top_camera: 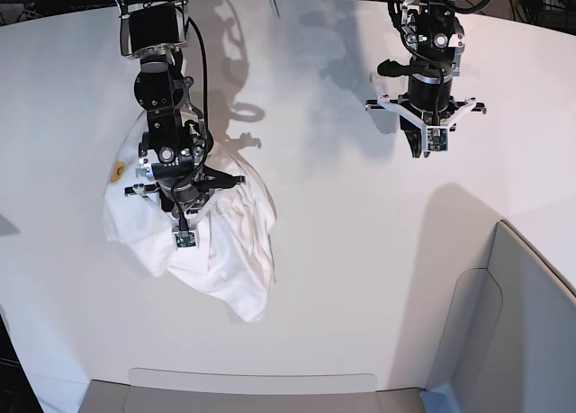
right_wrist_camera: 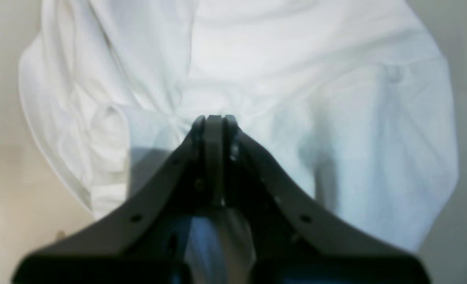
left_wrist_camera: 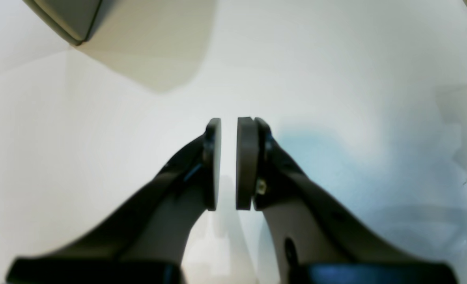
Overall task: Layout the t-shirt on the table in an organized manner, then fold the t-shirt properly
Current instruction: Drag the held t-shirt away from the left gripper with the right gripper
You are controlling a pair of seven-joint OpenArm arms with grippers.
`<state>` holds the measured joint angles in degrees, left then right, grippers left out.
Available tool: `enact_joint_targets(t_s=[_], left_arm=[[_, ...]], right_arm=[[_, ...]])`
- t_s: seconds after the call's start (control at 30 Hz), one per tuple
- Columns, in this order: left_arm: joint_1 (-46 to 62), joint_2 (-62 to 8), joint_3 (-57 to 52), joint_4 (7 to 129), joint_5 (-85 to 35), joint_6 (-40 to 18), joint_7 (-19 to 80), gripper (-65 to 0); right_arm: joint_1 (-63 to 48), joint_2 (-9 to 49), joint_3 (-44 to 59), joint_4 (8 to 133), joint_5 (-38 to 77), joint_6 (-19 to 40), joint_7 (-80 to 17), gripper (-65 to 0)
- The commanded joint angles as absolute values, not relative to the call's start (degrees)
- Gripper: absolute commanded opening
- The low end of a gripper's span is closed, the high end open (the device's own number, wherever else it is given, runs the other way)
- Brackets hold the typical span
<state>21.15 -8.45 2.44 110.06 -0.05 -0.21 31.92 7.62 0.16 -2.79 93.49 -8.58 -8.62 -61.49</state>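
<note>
Under the right fingers (right_wrist_camera: 214, 122), seemingly pinched, bunches the t-shirt (right_wrist_camera: 336, 118).

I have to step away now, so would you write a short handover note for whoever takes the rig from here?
Right gripper: jaws shut, pinching a fold of the t-shirt.
Left gripper: jaws slightly apart, holding nothing, hanging above bare table well away from the shirt.
T-shirt: a crumpled heap on the table under the right arm, seen on the left of the base view; a bit of yellow print shows at one edge.
Done: a grip on the cloth only.
Left: spread the shirt out flat and tidy, then fold it. Nothing is laid out yet.
</note>
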Motion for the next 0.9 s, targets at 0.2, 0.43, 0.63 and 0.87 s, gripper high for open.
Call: enact_joint_targets(t_s=[0.2,0.43,0.63,0.87], left_arm=[[21.3,-8.7,2.2,111.2,0.4,0.0,30.6,-56.3],[21.3,-8.7,2.2,111.2,0.4,0.0,30.6,-56.3],[21.3,-8.7,2.2,111.3,0.4,0.0,30.6,-56.3],[21.3,-8.7,2.6,111.3,0.2,0.0,30.6,-56.3]], right_arm=[[7.8,0.7,0.2,105.6,-8.7,-8.7,-60.9,-65.0],[7.6,1.5,5.6,117.7,-8.7,-8.4,-60.8,-65.0],[4.3,7.3,16.4,117.9,-8.7,-8.5,-57.3,-65.0],[-3.7,11.0,30.2,117.8,-8.5,-8.3,-50.0,-65.0]])
